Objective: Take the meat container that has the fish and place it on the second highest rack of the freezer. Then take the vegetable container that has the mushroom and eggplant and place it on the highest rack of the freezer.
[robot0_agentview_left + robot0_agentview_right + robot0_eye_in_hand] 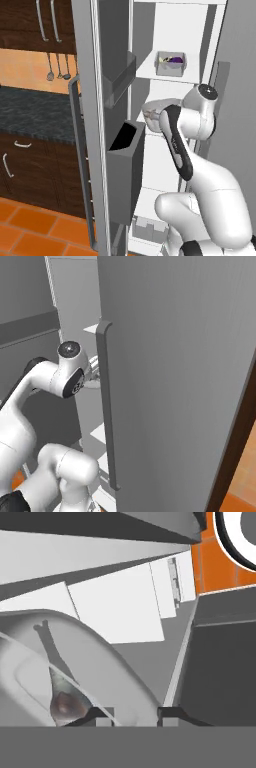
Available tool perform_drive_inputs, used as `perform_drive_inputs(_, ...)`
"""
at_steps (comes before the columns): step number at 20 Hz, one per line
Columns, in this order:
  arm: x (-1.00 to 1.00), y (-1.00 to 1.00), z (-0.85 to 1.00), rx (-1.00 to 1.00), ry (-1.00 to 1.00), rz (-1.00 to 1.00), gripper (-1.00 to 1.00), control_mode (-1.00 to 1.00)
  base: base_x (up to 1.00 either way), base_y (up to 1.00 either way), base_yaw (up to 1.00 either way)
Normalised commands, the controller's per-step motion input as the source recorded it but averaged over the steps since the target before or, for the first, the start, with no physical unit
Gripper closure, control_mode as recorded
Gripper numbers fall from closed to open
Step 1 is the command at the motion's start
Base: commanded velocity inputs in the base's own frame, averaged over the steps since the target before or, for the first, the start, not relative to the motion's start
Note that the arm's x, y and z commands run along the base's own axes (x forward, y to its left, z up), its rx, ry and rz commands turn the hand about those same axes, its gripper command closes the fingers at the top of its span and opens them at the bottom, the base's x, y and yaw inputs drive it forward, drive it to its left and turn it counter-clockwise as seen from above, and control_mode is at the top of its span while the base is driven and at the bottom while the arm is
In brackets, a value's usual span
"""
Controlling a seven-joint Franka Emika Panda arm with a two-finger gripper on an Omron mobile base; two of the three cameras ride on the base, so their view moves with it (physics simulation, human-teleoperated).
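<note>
1. Gripper (134,712): fingertips cut off by bottom edge in hand view; in left base view hidden behind the arm and the tub.
2. Tub (156,106): mostly hidden behind the arm; in hand view cut off at the left edge.
3. Fish (64,699): head end cut off low down.
4. Vegetable container (171,64): contents too small to tell apart.
5. Freezer (75,316) interior: largely blocked by open door (175,381) in right base view.
</note>
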Motion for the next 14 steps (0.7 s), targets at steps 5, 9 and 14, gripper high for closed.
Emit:
perform_drive_inputs(5,0.67,0.0,-0.17,0.05,0.16,-0.03,1.0,-1.0,0.0,0.0,0.0)
perform_drive_inputs(9,0.42,-0.01,-0.42,0.03,0.02,0.0,1.0,-1.0,0.0,0.0,0.0)
perform_drive_inputs(14,0.03,-0.09,-0.83,0.0,-0.03,0.0,1.0,-1.0,0.0,0.0,0.0)
